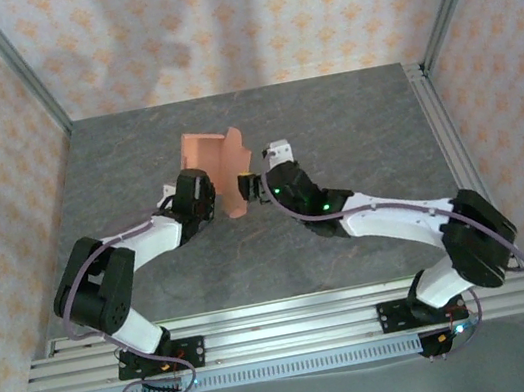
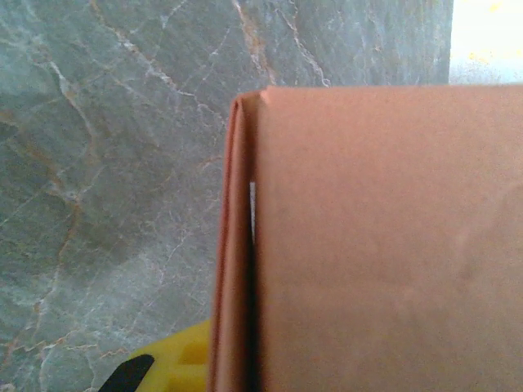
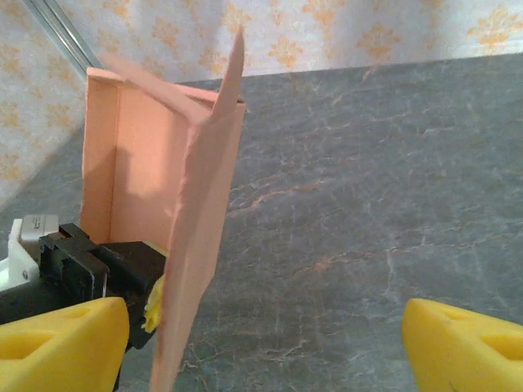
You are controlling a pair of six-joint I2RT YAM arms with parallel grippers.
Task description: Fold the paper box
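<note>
Salmon-orange paper box (image 1: 216,163) stands half-folded on the grey surface (image 1: 352,129), apparently pinched by my closed left fingers (image 2: 176,363); my right fingers (image 3: 61,339) gape wide, holding nothing.

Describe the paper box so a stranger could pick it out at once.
Start at the grey stone table between the patterned walls; near its middle the left gripper and right gripper face each other. Where they meet, the paper box stands on edge, half-folded, its base pinched by the left gripper. Its salmon-orange card stands out from the black grippers and grey tabletop.
</note>
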